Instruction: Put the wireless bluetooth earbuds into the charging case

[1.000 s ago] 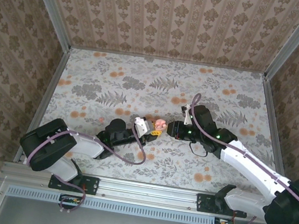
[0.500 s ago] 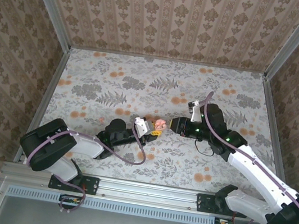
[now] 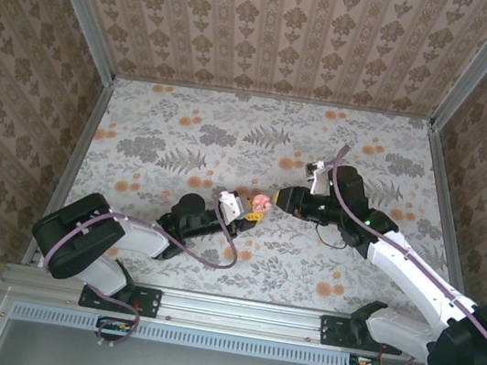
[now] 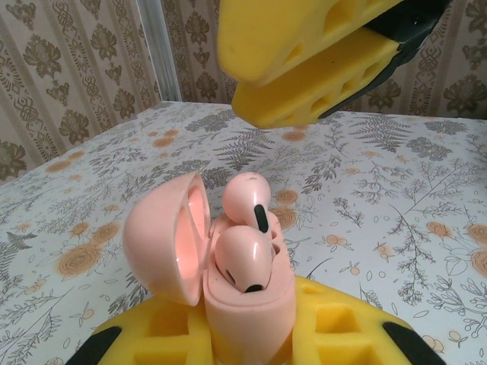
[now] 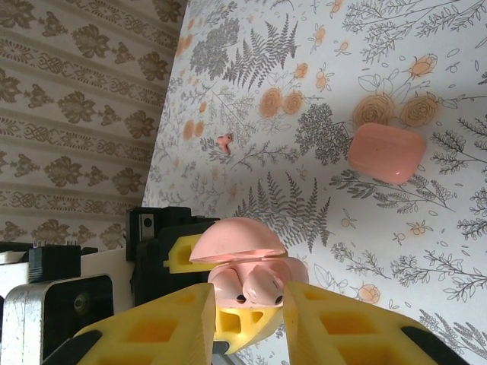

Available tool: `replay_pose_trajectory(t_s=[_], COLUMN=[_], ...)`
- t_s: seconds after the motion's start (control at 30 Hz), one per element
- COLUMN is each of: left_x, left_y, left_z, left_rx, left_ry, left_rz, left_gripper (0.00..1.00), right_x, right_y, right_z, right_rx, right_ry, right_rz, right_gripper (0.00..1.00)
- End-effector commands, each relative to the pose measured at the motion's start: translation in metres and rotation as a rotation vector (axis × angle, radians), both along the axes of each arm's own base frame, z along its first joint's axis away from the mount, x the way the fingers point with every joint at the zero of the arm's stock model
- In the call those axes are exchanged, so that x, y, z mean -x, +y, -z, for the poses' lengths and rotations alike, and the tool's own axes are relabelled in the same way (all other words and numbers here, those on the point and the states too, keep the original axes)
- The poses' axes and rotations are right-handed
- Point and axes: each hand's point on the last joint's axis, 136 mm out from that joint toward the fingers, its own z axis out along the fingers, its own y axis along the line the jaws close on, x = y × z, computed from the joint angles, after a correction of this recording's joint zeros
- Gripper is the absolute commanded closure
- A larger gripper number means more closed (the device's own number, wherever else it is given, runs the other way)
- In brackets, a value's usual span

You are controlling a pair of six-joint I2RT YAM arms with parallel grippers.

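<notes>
Left wrist: left end effector [image 4: 251, 338] clamping glossy rounded charging case [image 4: 242, 304], earbuds [image 4: 243, 257] sitting inside; right end effector [image 4: 259, 76] gaping narrowly.

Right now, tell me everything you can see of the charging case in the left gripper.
The charging case is a small, glossy coral-pink plastic box with rounded corners. Its hinged lid is swung open to one side, with the paler inside showing. It stands upright, clamped between the left gripper's yellow fingers. Two matching earbuds sit in it, their heads standing proud of the rim. Nothing else touches it.
</notes>
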Motion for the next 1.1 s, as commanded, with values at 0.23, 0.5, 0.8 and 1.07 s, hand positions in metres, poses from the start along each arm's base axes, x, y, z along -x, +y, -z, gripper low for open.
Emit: replay_pose_trajectory(t_s=[0.23, 0.5, 0.8, 1.07], left_x=[0.001, 0.001, 0.001, 0.001], left_y=[0.001, 0.002, 0.002, 0.003], left_z=[-0.006, -0.006, -0.007, -0.007], left_rx=[0.005, 0.004, 0.004, 0.004], left_ry=[-0.025, -0.027, -0.029, -0.029], left_rz=[0.008, 0.005, 0.002, 0.000], left_gripper=[0.88, 0.88, 0.88, 0.88], right_x=[-0.004, -0.003, -0.003, -0.003], right_y=[0.003, 0.007, 0.010, 0.014], right_z=[0.008, 0.014, 0.017, 0.020], right_rx=[-0.020, -0.032, -0.039, -0.050], right_ry=[0.020, 0.047, 0.057, 0.073], right_rz=[-0.006, -0.027, -0.041, -0.056], right_gripper=[0.73, 0.73, 0.74, 0.75])
